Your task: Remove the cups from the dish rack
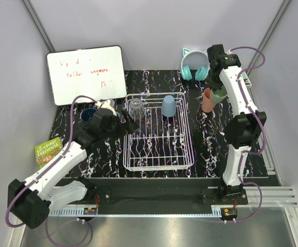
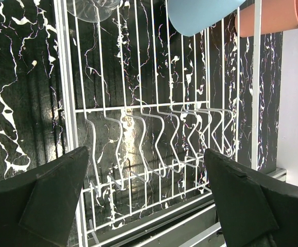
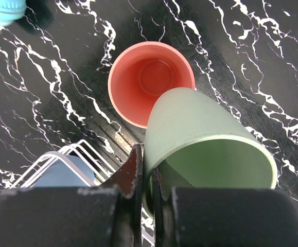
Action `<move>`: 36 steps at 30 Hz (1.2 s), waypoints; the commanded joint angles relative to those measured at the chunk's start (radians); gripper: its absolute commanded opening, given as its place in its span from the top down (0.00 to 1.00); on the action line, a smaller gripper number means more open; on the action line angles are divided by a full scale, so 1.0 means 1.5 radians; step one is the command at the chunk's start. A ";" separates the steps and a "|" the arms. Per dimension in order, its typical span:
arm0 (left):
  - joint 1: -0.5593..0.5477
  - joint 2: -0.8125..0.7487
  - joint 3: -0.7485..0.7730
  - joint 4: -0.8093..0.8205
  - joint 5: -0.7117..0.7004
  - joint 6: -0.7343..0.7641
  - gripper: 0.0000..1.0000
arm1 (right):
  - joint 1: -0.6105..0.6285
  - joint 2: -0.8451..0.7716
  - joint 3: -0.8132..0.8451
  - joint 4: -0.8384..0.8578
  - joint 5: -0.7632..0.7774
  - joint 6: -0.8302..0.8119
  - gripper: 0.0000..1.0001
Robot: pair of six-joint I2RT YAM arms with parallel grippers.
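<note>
The white wire dish rack (image 1: 159, 154) stands mid-table. A clear glass (image 1: 136, 107) and a light-blue cup (image 1: 169, 105) stand in its far end. A salmon-pink cup (image 1: 208, 101) stands upright on the table right of the rack. My right gripper (image 1: 218, 88) is shut on the rim of a sage-green cup (image 3: 205, 139), holding it tilted just above and beside the salmon cup (image 3: 149, 82). My left gripper (image 2: 146, 157) is open and empty over the rack's left side (image 2: 138, 128); the blue cup (image 2: 200, 13) lies beyond it. A dark navy mug (image 1: 89, 114) sits left of the rack.
A whiteboard (image 1: 87, 74) leans at the back left. Teal headphones (image 1: 195, 72) lie at the back right, close behind the right gripper. A green book (image 1: 48, 151) lies off the mat's left edge. Grey walls close in both sides.
</note>
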 commanded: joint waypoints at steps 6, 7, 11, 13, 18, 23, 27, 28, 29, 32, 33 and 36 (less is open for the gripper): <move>-0.002 0.024 0.001 0.026 0.008 0.014 0.01 | -0.013 -0.013 0.038 0.030 -0.020 -0.006 1.00; -0.002 0.026 0.000 0.027 0.009 0.013 0.01 | -0.014 -0.014 0.040 0.030 -0.024 -0.006 1.00; -0.002 0.037 0.001 0.033 0.014 0.014 0.01 | -0.014 -0.021 0.050 0.031 -0.029 -0.004 1.00; -0.002 0.041 0.002 0.036 0.016 0.012 0.01 | -0.013 -0.020 0.060 0.031 -0.030 -0.006 1.00; -0.002 0.049 0.002 0.040 0.020 0.010 0.01 | -0.015 -0.002 0.077 0.030 -0.024 -0.009 1.00; -0.002 0.051 -0.003 0.041 0.020 0.009 0.01 | -0.019 0.027 0.088 0.031 -0.026 -0.008 1.00; -0.002 0.054 -0.007 0.042 0.018 0.008 0.01 | -0.021 0.047 0.095 0.045 -0.036 -0.012 1.00; -0.002 0.054 -0.008 0.043 0.018 0.007 0.01 | -0.022 0.051 0.095 0.053 -0.039 -0.014 1.00; -0.002 0.054 -0.009 0.043 0.018 0.007 0.01 | -0.021 0.053 0.086 0.061 -0.043 -0.018 1.00; -0.002 0.057 -0.010 0.045 0.017 0.006 0.01 | -0.021 0.065 0.080 0.085 -0.038 -0.017 1.00; -0.002 0.059 -0.010 0.046 0.018 0.006 0.01 | -0.021 0.070 0.081 0.090 -0.043 -0.022 1.00; -0.002 0.064 -0.009 0.047 0.019 0.006 0.01 | -0.021 0.086 0.082 0.089 -0.052 -0.025 1.00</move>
